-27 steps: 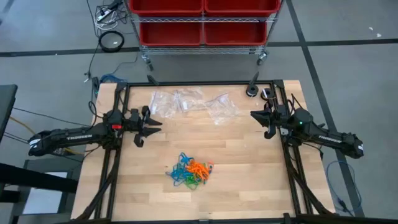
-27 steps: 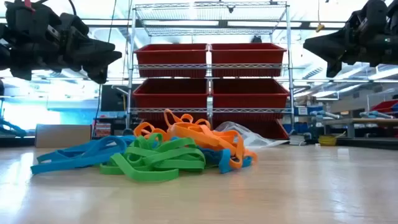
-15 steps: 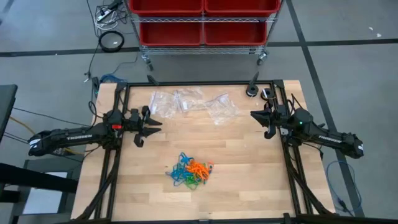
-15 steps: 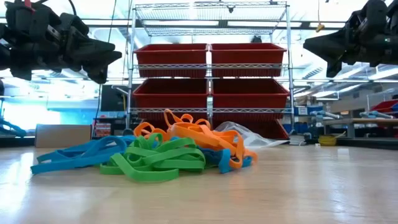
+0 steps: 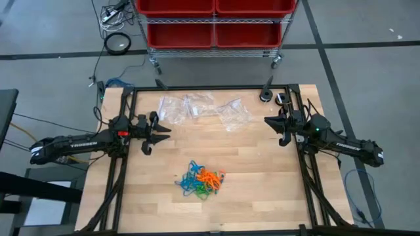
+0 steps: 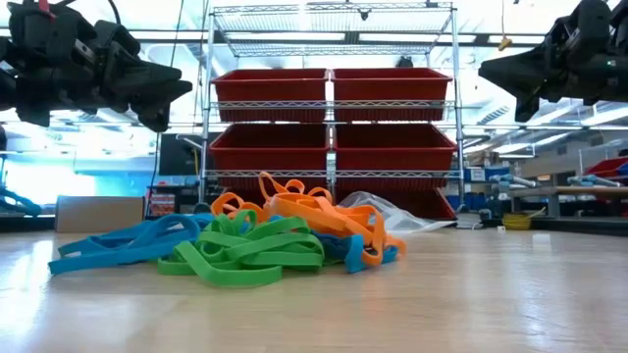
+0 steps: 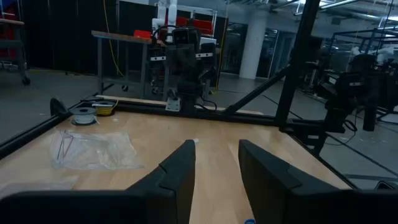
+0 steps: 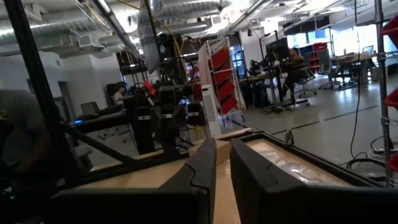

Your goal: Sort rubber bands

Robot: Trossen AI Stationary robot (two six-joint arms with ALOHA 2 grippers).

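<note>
Lying tangled mid-table, rubber bands [image 5: 201, 182] well apart from gaping left pincer [image 5: 152, 133] and seemingly near-closed right pincer [image 5: 274, 130].

I work in a robotics lab with the look of an open industrial hall. My wooden table [image 5: 249, 170] stands on a grey concrete floor [image 5: 367, 72] marked with dark lines. Just behind the table is a wheeled wire rack [image 6: 332, 20] holding red plastic bins [image 6: 392, 88] on several shelves. Loose black cables [image 5: 115, 26] lie on the floor beside that rack. Past the table's far edge I see another robot arm [image 7: 186, 59] mounted on a black frame. Overhead run bare ducts and pipes [image 8: 186, 15] with strip lights. Farther off beyond the rack, rows of desks with monitors [image 8: 280, 50] fill the hall, and a person [image 8: 118, 96] sits there.
</note>
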